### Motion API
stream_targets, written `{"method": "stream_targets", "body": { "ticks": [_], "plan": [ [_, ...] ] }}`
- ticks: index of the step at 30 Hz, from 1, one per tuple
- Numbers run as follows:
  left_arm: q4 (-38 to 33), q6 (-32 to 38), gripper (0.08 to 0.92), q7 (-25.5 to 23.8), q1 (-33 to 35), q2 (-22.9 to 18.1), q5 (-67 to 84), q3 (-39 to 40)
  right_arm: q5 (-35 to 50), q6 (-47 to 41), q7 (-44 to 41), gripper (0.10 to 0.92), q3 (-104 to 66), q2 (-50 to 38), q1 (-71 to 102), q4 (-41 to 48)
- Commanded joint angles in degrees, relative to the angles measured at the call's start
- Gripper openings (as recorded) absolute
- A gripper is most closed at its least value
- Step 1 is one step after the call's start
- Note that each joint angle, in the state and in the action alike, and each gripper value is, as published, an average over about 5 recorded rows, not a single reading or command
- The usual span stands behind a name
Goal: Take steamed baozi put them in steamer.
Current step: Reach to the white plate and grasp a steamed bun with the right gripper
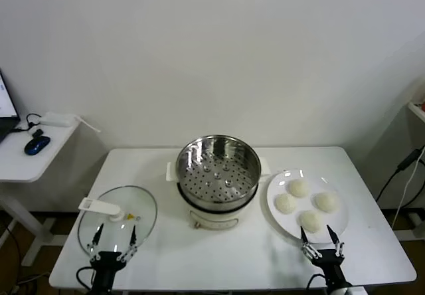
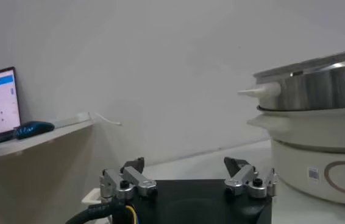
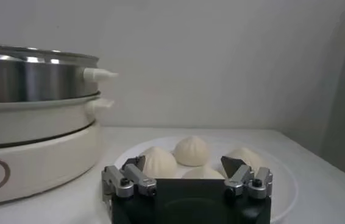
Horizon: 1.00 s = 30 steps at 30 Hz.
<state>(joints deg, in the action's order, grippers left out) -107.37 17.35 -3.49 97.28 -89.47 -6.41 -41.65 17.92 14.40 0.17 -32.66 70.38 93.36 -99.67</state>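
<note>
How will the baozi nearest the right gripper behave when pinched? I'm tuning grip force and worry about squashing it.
The nearest baozi looks smooth, domed and doughy, so it probably dents under a firm pinch. Its flat base may let it slide on the flat plate if nudged. It seems light for its size. The right gripper stands open beside it.

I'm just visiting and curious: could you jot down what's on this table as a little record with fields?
steamer: steamer, mid-table, uncovered, tray bare
buns: four steamed baozi on white plate, beside the steamer on the robot's right
lid: glass lid flat on table, on the robot's left
left end effector: open, over the lid's near edge
right end effector: open, at the plate's near edge, holding nothing
</note>
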Motion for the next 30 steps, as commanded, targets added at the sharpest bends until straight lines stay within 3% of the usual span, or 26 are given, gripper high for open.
{"method": "stream_targets", "body": {
  "ticks": [1,5,11,18,25,30],
  "plan": [
    [0.03,-0.04,0.823,-0.01,-0.01,-0.03,-0.09,0.05,-0.31,0.18,-0.03,0.823,0.22,0.23,0.18,0.08],
    [-0.03,-0.26,0.823,0.01,-0.10,0.00,-0.14,0.09,-0.77,-3.98,0.40,0.823,-0.34,-1.58,-0.34,-2.30],
    [-0.03,-0.18,0.823,-0.01,-0.08,0.15,-0.18,0.17,0.78,-24.82,5.71,0.823,-1.03,-10.49,-7.29,-9.90],
    [0.12,0.06,0.823,-0.04,-0.13,0.48,-0.14,0.07,8.54,-36.85,3.66,0.823,2.88,-24.00,-22.62,-7.40],
    [1.42,1.28,0.823,0.10,-0.24,0.76,-1.29,0.25,5.76,-51.26,-12.44,0.823,19.07,-42.25,-42.93,-1.71],
    [2.21,2.14,0.823,0.35,-0.15,1.00,-2.26,0.97,-0.63,-50.69,-28.02,0.823,33.26,-51.63,-54.92,3.53]
  ]
}}
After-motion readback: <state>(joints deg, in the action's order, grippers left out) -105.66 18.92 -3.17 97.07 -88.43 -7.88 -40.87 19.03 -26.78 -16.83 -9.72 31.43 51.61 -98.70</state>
